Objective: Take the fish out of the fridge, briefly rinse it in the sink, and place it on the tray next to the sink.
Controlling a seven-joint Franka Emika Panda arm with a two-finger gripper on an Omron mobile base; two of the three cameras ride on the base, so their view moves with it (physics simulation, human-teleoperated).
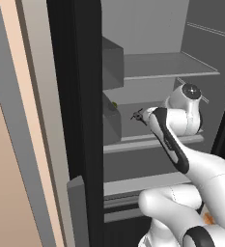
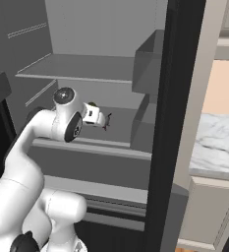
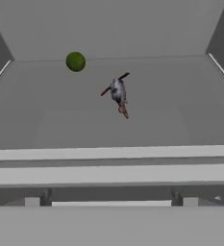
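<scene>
The fridge point(image 1: 85, 96) stands open, the arm reaching in at its middle shelf point(image 3: 108, 125). The end effector point(image 2: 106, 121), spread wide, holds nothing. The fish point(image 3: 118, 94) lies just ahead of it, ungrasped; rinsing and traying remain.

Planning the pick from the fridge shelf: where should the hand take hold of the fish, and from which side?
Grip the fish across its narrow grey middle, coming in from the open front of the fridge. It lies flat and slender on the shelf, with the green ball well apart, so the open hand should have room.
</scene>
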